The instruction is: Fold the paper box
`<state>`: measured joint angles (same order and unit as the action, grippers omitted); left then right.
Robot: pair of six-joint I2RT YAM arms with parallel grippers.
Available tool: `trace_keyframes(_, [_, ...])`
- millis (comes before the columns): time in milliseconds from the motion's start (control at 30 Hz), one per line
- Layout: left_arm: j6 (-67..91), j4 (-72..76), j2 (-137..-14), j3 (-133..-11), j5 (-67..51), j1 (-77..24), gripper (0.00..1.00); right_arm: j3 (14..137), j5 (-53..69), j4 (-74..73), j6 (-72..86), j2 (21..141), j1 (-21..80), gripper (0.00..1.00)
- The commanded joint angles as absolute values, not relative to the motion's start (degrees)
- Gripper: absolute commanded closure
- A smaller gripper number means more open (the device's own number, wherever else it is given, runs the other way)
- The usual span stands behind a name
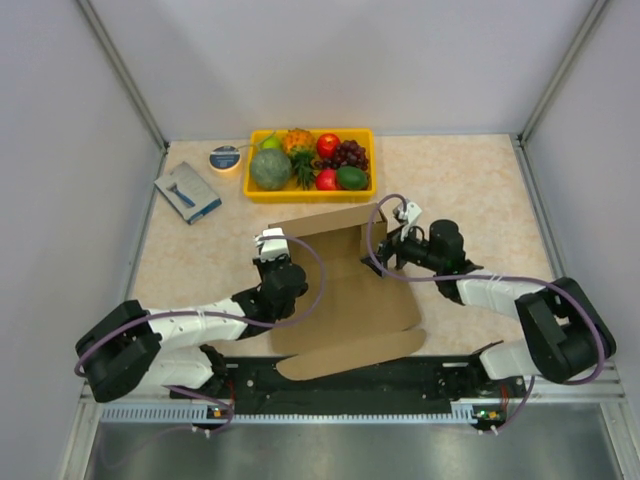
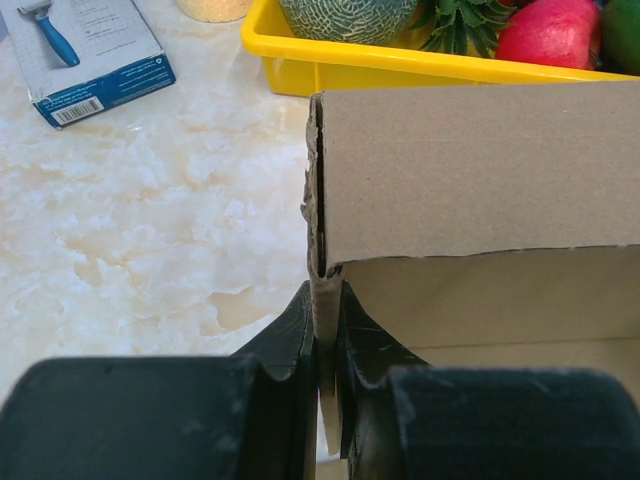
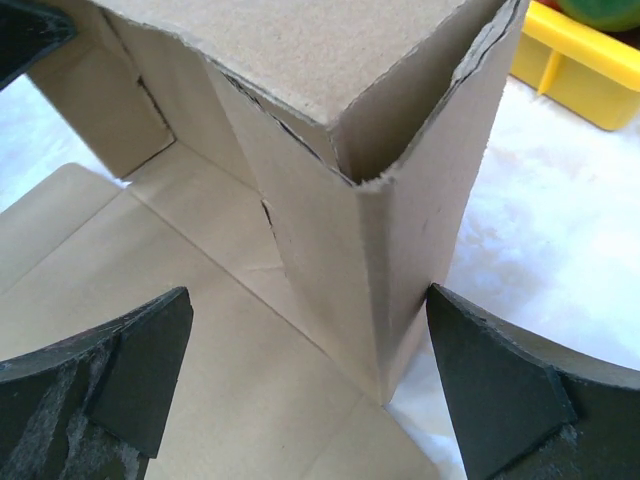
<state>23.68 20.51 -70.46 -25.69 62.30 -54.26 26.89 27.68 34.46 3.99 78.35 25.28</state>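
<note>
Left fingers (image 2: 290,345) clamp one raised wall of the paper box (image 2: 480,170); right fingers (image 3: 500,400) gape around its corner.

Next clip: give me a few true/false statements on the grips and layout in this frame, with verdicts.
1. The left gripper is shut on a wall of the box. True.
2. The right gripper is shut on the box. False: it is open, with one finger on either side of the box's corner.
3. The tray is empty. False: it holds fruit.
4. In the top view, the packet lies left of the tray. True.
5. The box is fully closed. False: its top is open and the near flap lies flat.
</note>
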Motion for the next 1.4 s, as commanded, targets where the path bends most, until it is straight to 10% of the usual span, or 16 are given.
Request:
trace_keyframes(0, [23.0, 23.2, -69.4, -24.7, 62.5, -54.3, 1.00, 26.0, 40.0, 37.1, 4.3, 77.8, 23.3, 0.01])
trace_keyframes(467, [22.3, 24.9, -68.8, -24.1, 61.4, -54.3, 1.00, 29.1, 14.5, 40.9, -2.0, 84.4, 30.3, 0.30])
trace_keyframes(833, [22.5, 24.9, -69.8, -25.4, 61.5, -54.3, 1.00, 34.1, -11.2, 42.9, -2.0, 90.3, 42.3, 0.89])
trace_keyframes(967, [23.3, 24.6, -70.0, -25.2, 61.8, -54.3, 1.00, 35.6, -16.7, 42.6, -1.0, 92.2, 43.9, 0.90])
trace_keyframes(1133, [23.3, 24.3, -69.7, -24.9, 61.8, -54.3, 1.00, 35.1, -21.8, 45.3, -1.0, 92.9, 43.7, 0.54])
trace_keyframes(1367, [23.6, 24.5, -69.3, -24.2, 61.8, -54.3, 1.00, 37.2, -17.3, 47.8, -4.0, 95.4, 41.8, 0.64])
